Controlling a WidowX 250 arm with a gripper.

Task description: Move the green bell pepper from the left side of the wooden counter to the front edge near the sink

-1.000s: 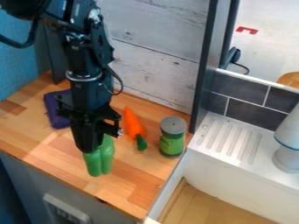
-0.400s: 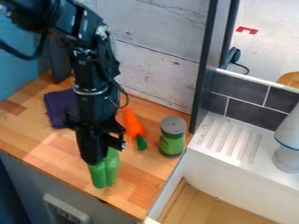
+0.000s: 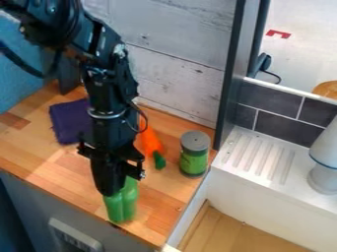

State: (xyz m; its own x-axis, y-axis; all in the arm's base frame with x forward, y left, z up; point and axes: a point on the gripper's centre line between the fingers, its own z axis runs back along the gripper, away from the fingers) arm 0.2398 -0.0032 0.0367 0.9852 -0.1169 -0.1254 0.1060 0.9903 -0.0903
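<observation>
The black gripper (image 3: 113, 189) hangs over the front part of the wooden counter, shut on the top of a green pepper (image 3: 121, 203). The pepper hangs upright below it, close to the counter's front edge; whether it touches the wood I cannot tell. Behind and right of the gripper lies an orange carrot (image 3: 151, 141) with a green end. A green jar with a grey lid (image 3: 195, 153) stands right of the carrot. To the left, behind the gripper, is a folded purple cloth (image 3: 68, 122), partly hidden by the arm.
A white sink ledge with grooves (image 3: 258, 156) borders the counter (image 3: 41, 158) on the right, with a grey and white object (image 3: 323, 167) standing on it. A dark upright post (image 3: 230, 74) rises behind the jar. White wood panels form the back wall.
The gripper and the green pepper have moved together toward the counter's front edge and slightly right. The carrot, jar and cloth have stayed where they were.
</observation>
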